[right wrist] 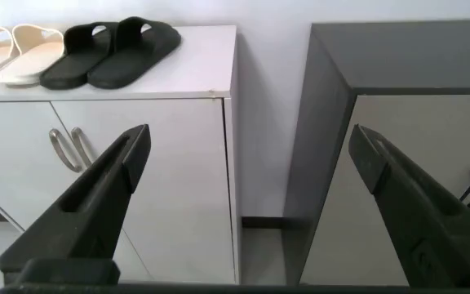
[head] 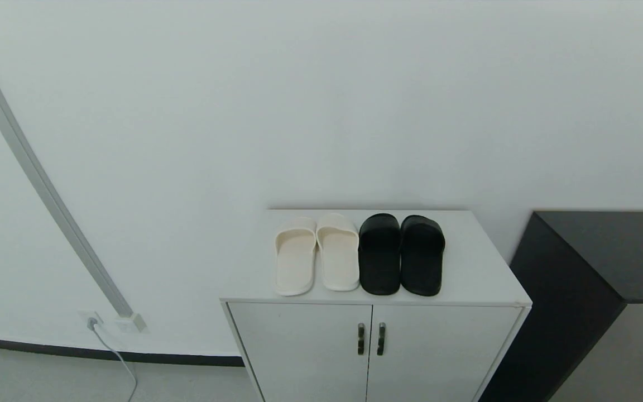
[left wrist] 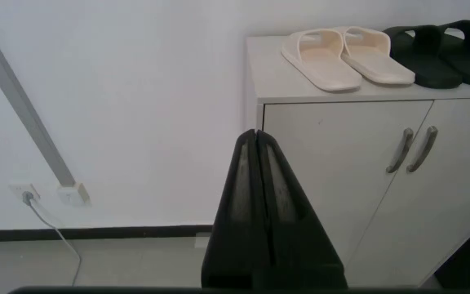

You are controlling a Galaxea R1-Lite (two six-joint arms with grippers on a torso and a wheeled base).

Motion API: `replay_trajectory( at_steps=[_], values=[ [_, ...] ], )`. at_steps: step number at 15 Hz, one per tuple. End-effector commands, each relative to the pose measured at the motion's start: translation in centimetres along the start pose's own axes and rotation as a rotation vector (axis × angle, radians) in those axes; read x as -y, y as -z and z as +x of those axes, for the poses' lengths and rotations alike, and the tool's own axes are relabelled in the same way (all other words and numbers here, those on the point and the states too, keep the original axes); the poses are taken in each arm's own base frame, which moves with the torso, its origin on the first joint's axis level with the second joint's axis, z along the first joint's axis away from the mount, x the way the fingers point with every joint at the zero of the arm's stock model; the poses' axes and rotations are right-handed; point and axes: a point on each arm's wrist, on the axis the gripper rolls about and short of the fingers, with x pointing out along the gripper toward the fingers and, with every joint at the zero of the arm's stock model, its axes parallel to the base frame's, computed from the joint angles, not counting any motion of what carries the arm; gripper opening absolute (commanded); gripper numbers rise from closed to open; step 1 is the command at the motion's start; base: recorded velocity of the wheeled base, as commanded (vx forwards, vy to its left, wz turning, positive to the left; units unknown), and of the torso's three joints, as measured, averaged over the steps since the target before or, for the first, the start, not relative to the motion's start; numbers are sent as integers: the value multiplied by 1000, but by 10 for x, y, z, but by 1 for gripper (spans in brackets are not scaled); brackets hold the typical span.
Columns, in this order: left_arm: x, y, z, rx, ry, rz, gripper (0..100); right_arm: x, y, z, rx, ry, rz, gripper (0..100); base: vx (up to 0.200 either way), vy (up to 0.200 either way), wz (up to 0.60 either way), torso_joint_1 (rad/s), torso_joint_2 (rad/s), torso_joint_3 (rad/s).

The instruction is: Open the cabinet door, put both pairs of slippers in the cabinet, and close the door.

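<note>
Head view is showing the white cabinet (head: 483, 273) standing against the wall (head: 321, 100) with both doors shut, and the two handles (head: 370, 338) are sitting side by side at the middle seam. The white slippers (head: 318, 257) and the black slippers (head: 402, 257) are lying up on its top. The two pairs are touching, white on my left and black on my right, with toes pointing at the wall and heels sitting just short of the front edge.

My left claw (left wrist: 256, 139) is hanging low out in front of the cabinet, well apart from it, and aiming roughly at the outer edge of the left door. It's clenched, fingers pressing flat against each other. My right claw (right wrist: 249, 139) is released, fingers (right wrist: 113, 180) spreading wide. It's pointing at the cabinet's right front corner and the narrow gap beside it, well apart from both.

For room to move, bare strips of the top are showing on either side of the slippers. On my left of the cabinet, open wall and floor (head: 31, 379) are running out, with a slanted conduit (head: 37, 173) coming down to a socket (head: 92, 322) and a cable (head: 120, 363) trailing onto the floor. On my right a dark cabinet (head: 578, 279) is crowding in just beside the white one
</note>
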Motion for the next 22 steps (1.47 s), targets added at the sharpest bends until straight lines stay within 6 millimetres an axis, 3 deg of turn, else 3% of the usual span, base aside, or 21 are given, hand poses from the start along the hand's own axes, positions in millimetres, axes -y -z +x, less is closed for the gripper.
replay_trajectory(
  at_steps=[1,3,5,6,8,10,13,18,19,21,22],
  values=[
    [0,0,0,0,0,0,0,0,0,0,0,-1,1,100,0,0,0,0,0,0],
    [0,0,0,-2,0,0,0,0,-1,2,-16,-9,-19,100,0,0,0,0,0,0],
    [0,0,0,-2,1,0,0,0,-76,-1,87,-53,135,100,0,0,0,0,0,0],
    [0,0,0,-2,1,2,0,-2,-107,7,48,-141,164,100,0,0,0,0,0,0],
    [0,0,0,0,0,0,0,-5,-94,46,-217,-251,59,100,0,0,0,0,0,0],
    [0,0,0,0,1,0,0,-9,-86,76,-367,-332,58,100,0,0,0,0,0,0],
    [0,0,0,-2,4,2,0,-34,-86,117,-496,-451,104,100,0,0,0,0,0,0],
    [0,0,0,-2,6,2,0,-123,-88,167,-480,-411,193,100,0,0,0,0,0,0],
    [0,0,0,-2,6,2,0,-157,-85,184,-453,-360,164,100,0,0,0,0,0,0],
    [0,0,0,-2,6,0,0,-183,-82,208,-415,-292,158,100,0,0,0,0,0,0],
    [0,0,0,-2,6,0,0,-205,-81,231,-361,-241,169,100,0,0,0,0,0,0]
  ],
)
